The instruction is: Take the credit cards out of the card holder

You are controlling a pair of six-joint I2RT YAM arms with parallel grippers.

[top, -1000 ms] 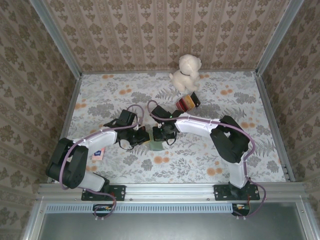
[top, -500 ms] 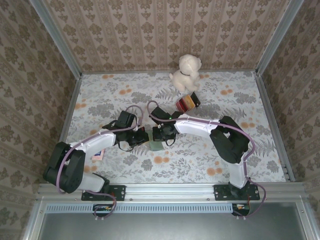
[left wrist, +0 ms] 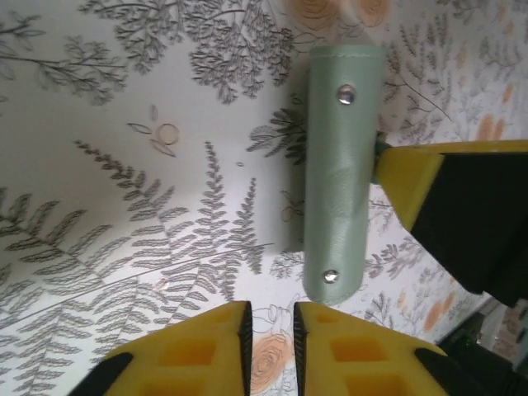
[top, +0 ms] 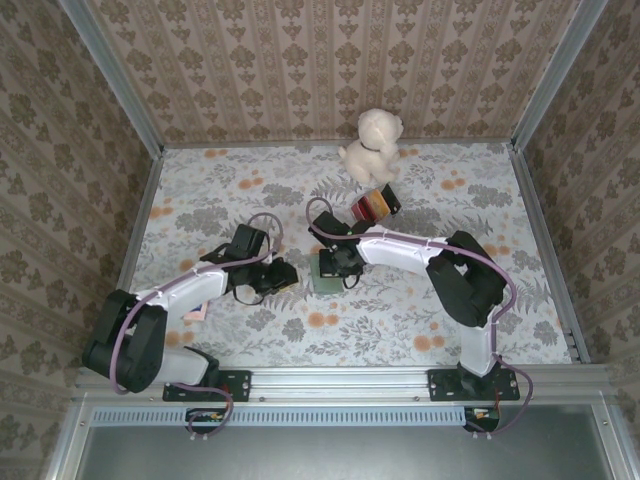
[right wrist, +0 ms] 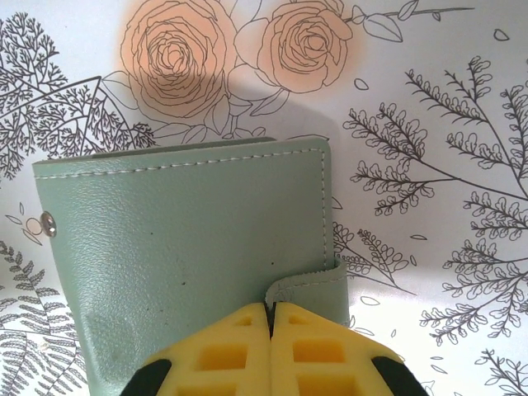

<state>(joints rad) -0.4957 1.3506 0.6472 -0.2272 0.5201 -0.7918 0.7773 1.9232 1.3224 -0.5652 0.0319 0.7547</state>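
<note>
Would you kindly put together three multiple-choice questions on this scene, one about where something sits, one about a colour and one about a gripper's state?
1. Where is the plush dog?
A. at the far edge of the table
B. beside the left arm's base
C. at the near right corner

2. What colour is the card holder?
A. red
B. sage green
C. black

3. How is the right gripper?
A. wide open in the air
B. shut on nothing
C. shut on the card holder's edge

Answers:
1 A: in the top view it sits far from the arm bases.
2 B: both wrist views show pale green leather.
3 C: its yellow fingers meet on the flap's edge.
</note>
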